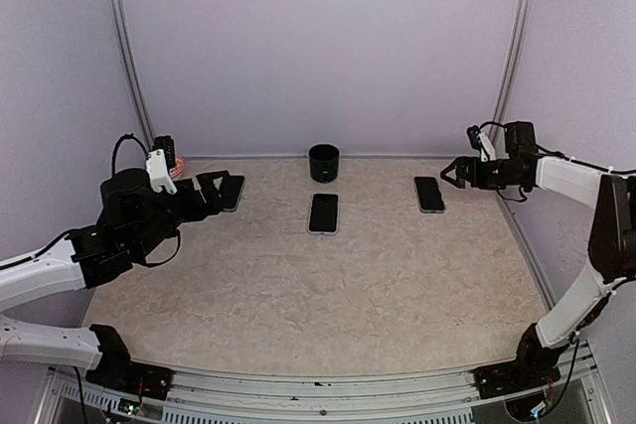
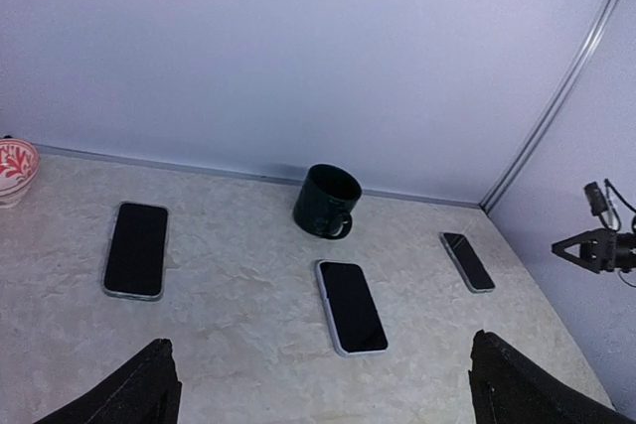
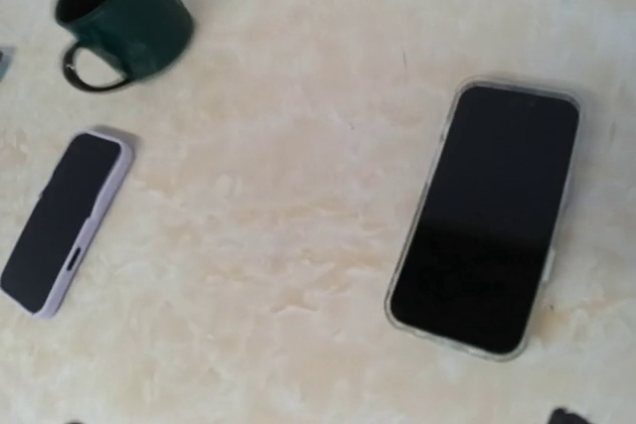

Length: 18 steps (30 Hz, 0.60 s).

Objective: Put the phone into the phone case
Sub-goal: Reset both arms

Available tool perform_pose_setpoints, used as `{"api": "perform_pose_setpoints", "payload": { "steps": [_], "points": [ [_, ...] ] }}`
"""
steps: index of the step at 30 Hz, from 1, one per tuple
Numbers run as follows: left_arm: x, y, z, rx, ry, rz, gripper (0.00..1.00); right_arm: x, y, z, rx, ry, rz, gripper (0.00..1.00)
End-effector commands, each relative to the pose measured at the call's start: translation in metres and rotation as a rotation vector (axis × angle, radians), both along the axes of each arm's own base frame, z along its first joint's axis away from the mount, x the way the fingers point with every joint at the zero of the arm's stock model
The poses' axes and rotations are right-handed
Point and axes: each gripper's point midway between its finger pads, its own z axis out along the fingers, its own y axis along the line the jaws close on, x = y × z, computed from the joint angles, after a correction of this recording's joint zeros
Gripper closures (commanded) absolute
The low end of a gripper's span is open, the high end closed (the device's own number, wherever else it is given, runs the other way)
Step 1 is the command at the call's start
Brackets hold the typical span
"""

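Black phone lies flat just beside the right hand.

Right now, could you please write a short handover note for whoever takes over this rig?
Left gripper: open, empty, above the table, short of the left phone.
Right gripper: open, empty, beside the right phone, not touching it.
Things: three phones lie flat, screens up; the middle phone is in front of the mug.
Done: each phone shows a case-like rim; the right one's looks clear.
Left: probably only checking that each is fully seated.
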Motion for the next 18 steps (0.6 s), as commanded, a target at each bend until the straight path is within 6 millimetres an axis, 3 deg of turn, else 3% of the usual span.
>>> {"api": "perform_pose_setpoints", "payload": {
  "steps": [1,6,8,13,18],
  "points": [
    [0.006,0.037,-0.016,0.073,0.023,0.135,0.01,-0.017,0.009,0.031,-0.04,-0.252,-0.019,0.0],
    [0.004,0.063,-0.007,0.07,-0.023,0.205,0.01,-0.058,0.023,0.047,-0.053,-0.388,0.01,0.0],
    [0.006,0.071,-0.007,0.096,0.001,0.221,0.01,-0.075,0.017,0.047,-0.107,-0.43,-0.01,0.0],
    [0.014,0.08,-0.018,0.112,0.056,0.207,0.01,-0.114,0.0,0.073,-0.16,-0.579,-0.089,0.0],
    [0.009,0.097,-0.019,0.107,0.038,0.234,0.01,-0.145,-0.011,0.085,-0.171,-0.608,-0.137,0.0]
  ]
}}
